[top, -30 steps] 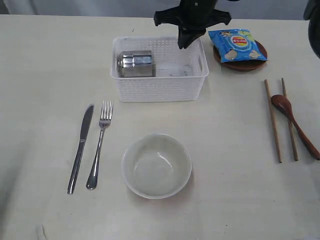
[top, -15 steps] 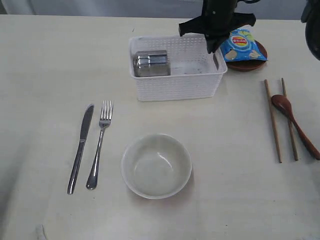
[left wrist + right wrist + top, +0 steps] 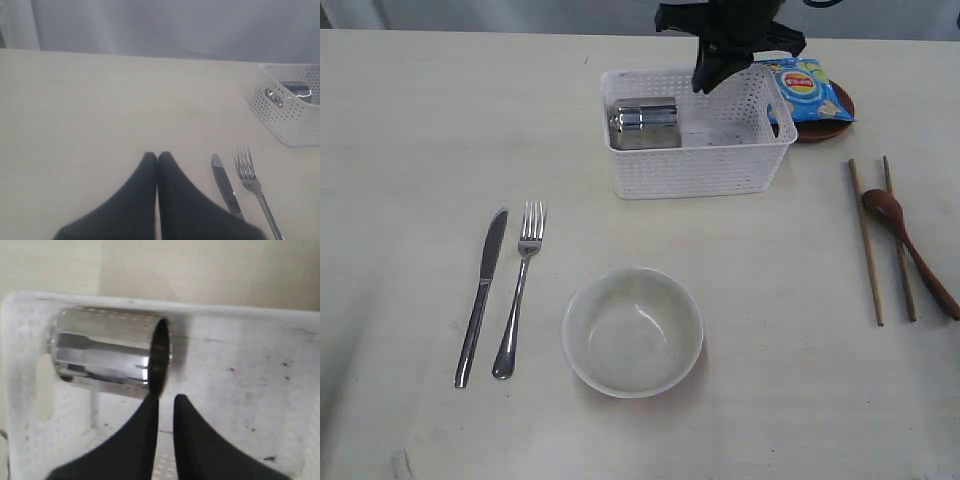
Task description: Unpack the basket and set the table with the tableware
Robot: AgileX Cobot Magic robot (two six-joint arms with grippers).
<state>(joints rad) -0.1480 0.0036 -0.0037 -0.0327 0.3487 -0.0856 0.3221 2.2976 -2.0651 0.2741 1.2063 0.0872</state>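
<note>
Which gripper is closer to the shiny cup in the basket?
Right. The right gripper hangs over the basket, close beside the cup; the left gripper is far off, over the table near the knife.

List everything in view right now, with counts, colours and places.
table: 1, cream-beige, under everything
basket: 1, white, far middle
cup: 1, steel, on its side inside the basket
plate: 1, brown, right of the basket
chip bag: 1, blue, on the plate
chopsticks: 2, wooden, side by side at right
spoon: 1, dark red-brown, lying across the right chopstick
knife: 1, steel, at left
fork: 1, steel, just right of the knife
bowl: 1, pale, near middle, empty
left gripper: 1, black, shut, over bare table
right gripper: 1, black, slightly open, holding nothing, over the basket by the cup
</note>
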